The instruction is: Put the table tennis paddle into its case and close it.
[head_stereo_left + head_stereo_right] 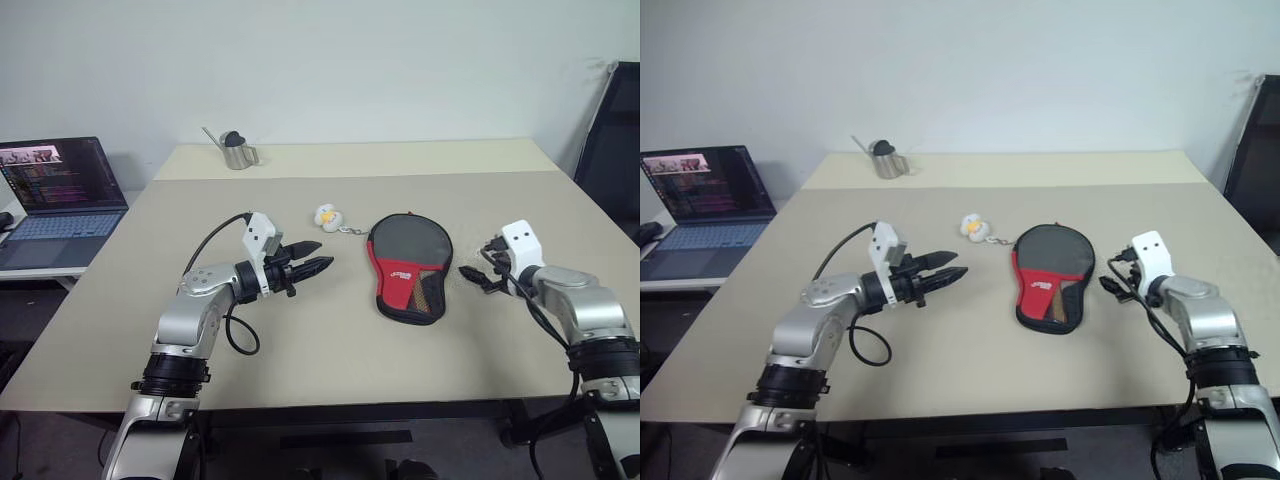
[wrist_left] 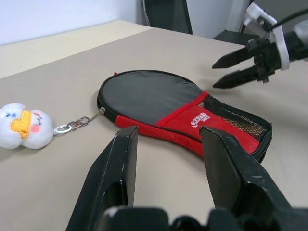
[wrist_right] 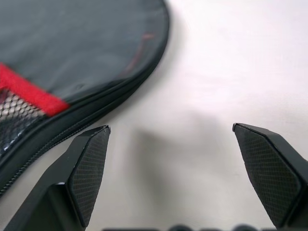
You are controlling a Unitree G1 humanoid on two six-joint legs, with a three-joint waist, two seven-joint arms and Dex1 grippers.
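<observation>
Left gripper (image 1: 318, 257): hovers over the near left part of the table, pointing right toward the case; fingers partly spread, holding nothing.
Right gripper (image 1: 474, 262): just right of the case, low over the table; fingers spread wide, empty.
Table (image 1: 330, 350): wide beige top.
Case (image 1: 409, 264): lies flat at the table's centre between both grippers, black round end far, red panel and mesh pocket near, looks zipped.
Paddle: cannot tell whether it is inside the case.
Plush charm (image 1: 327, 216): small white toy chained to the case's far left edge.
Metal watering can (image 1: 236, 150): far left.
Laptop (image 1: 58, 198): open, on a side desk at left.
</observation>
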